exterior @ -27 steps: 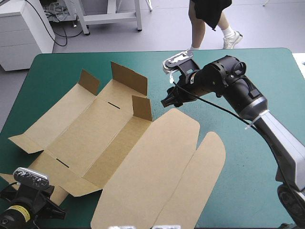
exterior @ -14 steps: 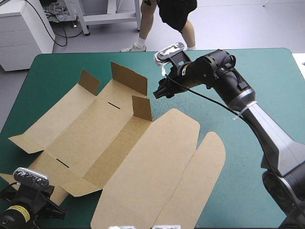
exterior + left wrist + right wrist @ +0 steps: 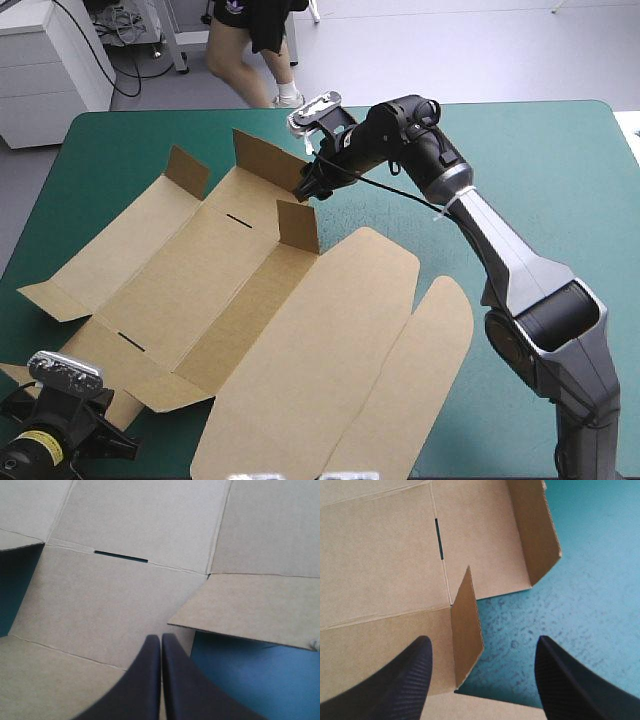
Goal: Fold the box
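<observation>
Right fingers (image 3: 405, 675) swung leftward to the box (image 3: 200, 270) far end, spread wide (left fingers (image 3: 140, 680) pressed together over board)

The flat brown board box (image 3: 230, 300) is looking matt and papery, the teal-green cover (image 3: 520, 180) mottled, the black fingers (image 3: 410, 675) of the right gripper (image 3: 483, 640) finely ribbed.

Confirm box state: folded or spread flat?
Spread, mostly flat. The box lies unfolded; only three small flaps at its far end stand up.

Brown box (image 3: 200, 270) — teal-green cover (image 3: 585, 170)
</observation>
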Robot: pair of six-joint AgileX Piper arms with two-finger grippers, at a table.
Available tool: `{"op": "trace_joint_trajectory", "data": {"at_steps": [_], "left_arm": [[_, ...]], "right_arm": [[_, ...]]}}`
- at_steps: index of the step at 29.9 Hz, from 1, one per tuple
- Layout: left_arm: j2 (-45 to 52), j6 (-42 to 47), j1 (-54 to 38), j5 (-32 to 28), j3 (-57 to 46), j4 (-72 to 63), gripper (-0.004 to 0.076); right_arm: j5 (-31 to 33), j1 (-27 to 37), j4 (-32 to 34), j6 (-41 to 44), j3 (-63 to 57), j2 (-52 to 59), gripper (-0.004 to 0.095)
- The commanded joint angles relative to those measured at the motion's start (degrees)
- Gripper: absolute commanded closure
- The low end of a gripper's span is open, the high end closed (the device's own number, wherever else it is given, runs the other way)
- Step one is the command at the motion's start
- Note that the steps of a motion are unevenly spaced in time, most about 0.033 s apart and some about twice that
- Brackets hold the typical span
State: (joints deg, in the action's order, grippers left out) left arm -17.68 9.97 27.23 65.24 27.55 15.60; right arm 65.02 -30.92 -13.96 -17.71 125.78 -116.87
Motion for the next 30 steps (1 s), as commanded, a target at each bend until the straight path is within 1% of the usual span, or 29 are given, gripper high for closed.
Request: {"op": "trace_joint_trajectory", "data": {"at_steps": [1,8,17,23,26,28,30], "left_arm": [[-0.9,0.5,0.1,-2.7,1.2,0.8,0.0734],[-0.9,1.0,0.1,-2.5,1.2,0.8,0.0734],[-0.9,1.0,0.1,-2.5,1.2,0.8,0.0734],[-0.9,1.0,0.1,-2.5,1.2,0.8,0.0734],[-0.9,1.0,0.1,-2.5,1.2,0.8,0.0734],[-0.9,1.0,0.1,-2.5,1.2,0.8,0.0734],[-0.9,1.0,0.1,-2.5,1.2,0.8,0.0734]], "right_arm": [[-2.7,0.2,-3.2,-3.7,3.6,0.2,0.0346],[0.5,0.2,-3.6,-7.7,3.6,-5.1,0.0345],[0.3,0.2,-9.2,-9.8,3.5,-9.1,0.0346],[-0.1,0.2,-9.2,-10.7,3.5,-9.7,0.0352],[-0.1,0.2,-9.1,-10.9,3.3,-9.7,0.0396],[0.2,0.2,-9.1,-10.9,3.3,-10.3,0.0456],[0.7,0.2,-9.2,-10.9,3.3,-10.9,0.0552]]}}
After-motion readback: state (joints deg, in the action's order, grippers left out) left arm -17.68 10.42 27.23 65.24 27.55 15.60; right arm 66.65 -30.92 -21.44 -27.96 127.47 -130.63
